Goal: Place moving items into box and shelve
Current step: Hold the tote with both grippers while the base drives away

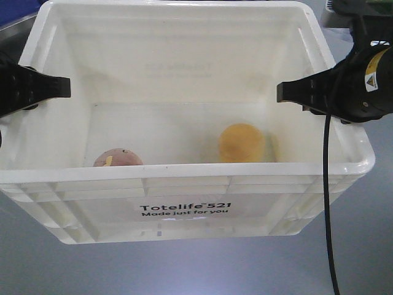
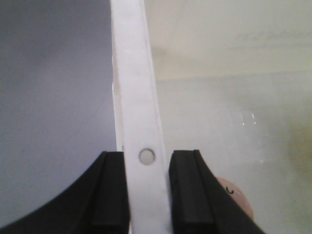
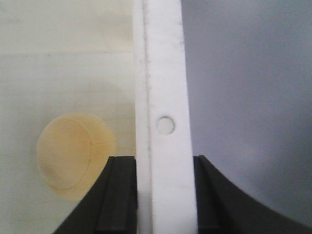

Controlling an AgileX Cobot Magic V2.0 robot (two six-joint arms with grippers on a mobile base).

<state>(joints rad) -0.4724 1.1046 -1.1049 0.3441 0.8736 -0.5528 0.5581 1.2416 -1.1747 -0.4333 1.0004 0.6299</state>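
A white box (image 1: 184,172) labelled "Totelife 521" fills the front view. Inside it lie a round yellow item (image 1: 242,142) at the right and a pinkish-brown item (image 1: 116,158) at the front left. My left gripper (image 1: 61,87) is shut on the box's left rim (image 2: 134,73); its black fingers straddle the rim in the left wrist view (image 2: 146,161), with the pinkish item (image 2: 236,195) just behind. My right gripper (image 1: 284,92) is shut on the right rim (image 3: 163,58), its fingers on both sides in the right wrist view (image 3: 165,163). The yellow item (image 3: 70,153) shows to the left inside the box.
A grey surface (image 1: 196,270) lies below and around the box. A black cable (image 1: 327,203) hangs from my right arm across the box's right front corner. Something blue (image 1: 15,9) shows at the far top left.
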